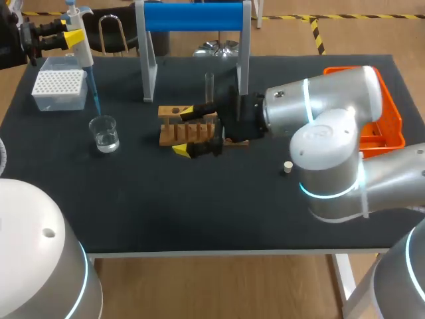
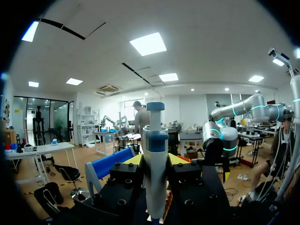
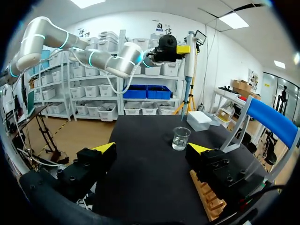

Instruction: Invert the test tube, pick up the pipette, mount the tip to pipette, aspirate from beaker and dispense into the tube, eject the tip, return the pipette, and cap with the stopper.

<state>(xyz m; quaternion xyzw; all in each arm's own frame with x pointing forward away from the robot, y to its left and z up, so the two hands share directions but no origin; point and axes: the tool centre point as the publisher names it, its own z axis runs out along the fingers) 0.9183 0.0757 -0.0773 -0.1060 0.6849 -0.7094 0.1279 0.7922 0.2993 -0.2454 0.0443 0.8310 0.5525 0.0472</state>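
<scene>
Pipette [image 1: 80, 40]: was clamped upright in left gripper [image 1: 66, 36], tip pointing down over beaker [image 1: 105, 133].
Right gripper [image 1: 184, 130]: fingers were apart, low over rack [image 1: 174, 133].
Tube [image 1: 210, 86]: stood upright at rack's far side.
Stopper [image 1: 288, 167]: lay on tabletop [image 1: 199, 199], beside right arm.

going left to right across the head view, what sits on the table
tip box → beaker → wooden rack → stopper → orange tray
</scene>
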